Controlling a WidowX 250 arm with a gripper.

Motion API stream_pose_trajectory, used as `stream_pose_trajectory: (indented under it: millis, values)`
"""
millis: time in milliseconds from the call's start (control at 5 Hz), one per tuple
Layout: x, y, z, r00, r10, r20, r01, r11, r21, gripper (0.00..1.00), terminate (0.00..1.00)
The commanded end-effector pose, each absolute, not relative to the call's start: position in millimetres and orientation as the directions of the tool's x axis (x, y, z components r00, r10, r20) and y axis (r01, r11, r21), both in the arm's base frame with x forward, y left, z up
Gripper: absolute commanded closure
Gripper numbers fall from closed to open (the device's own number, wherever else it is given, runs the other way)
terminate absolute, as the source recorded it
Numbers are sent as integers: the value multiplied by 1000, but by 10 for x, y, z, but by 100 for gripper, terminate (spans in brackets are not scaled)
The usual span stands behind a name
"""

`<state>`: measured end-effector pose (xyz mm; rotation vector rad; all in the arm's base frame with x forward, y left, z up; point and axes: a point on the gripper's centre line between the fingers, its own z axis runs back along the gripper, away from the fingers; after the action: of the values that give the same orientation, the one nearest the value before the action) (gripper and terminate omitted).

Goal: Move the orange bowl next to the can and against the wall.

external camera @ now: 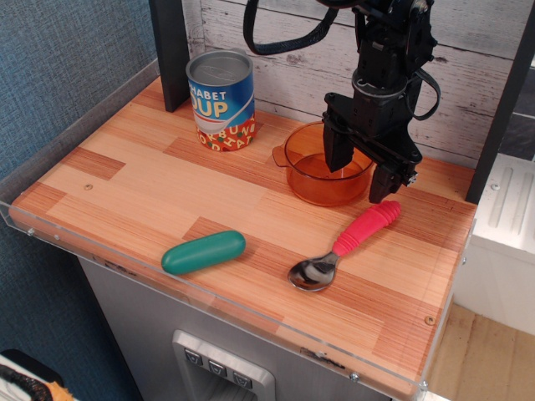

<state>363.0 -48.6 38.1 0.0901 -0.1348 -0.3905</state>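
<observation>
straddling the right side of the orange bowl (322,174), my gripper (359,175) hangs with its jaws spread apart, one finger down inside the bowl and the other outside it past the right rim, clamped on nothing. the bowl sits flat on the wooden table (125,192), right of the can (221,99) with a clear gap of bare wood between them, and near the plank wall (284,42) at the back, though i cannot tell from this angle whether its far rim touches the boards.

what matters for any next move, as i judge it, is that the can lies to the left of both bowl and tool, and the wall lies straight behind. the bowl's centre is just left of my fingertips, so a push or drag toward the can would run leftward along the wall line. one tab handle points left toward the can.

the red-handled spoon (347,245) lies just in front of my outer finger, and the green capsule-shaped object (203,251) rests well apart near the front edge.

i'd call the placement roughly done, if loose.
</observation>
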Motion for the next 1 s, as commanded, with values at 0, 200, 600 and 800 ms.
stream_pose_trajectory:
  millis: [0,200,600,800]
  values:
    - [3554,-420,1077,919,-323,225,297,944,141,0,0]
    - [3420,-256,1187,951,-252,178,212,953,218,0,0]
    - [3120,111,1356,975,-160,156,134,977,167,0,0]
    - [2956,289,1433,982,-109,153,85,984,154,0,0]
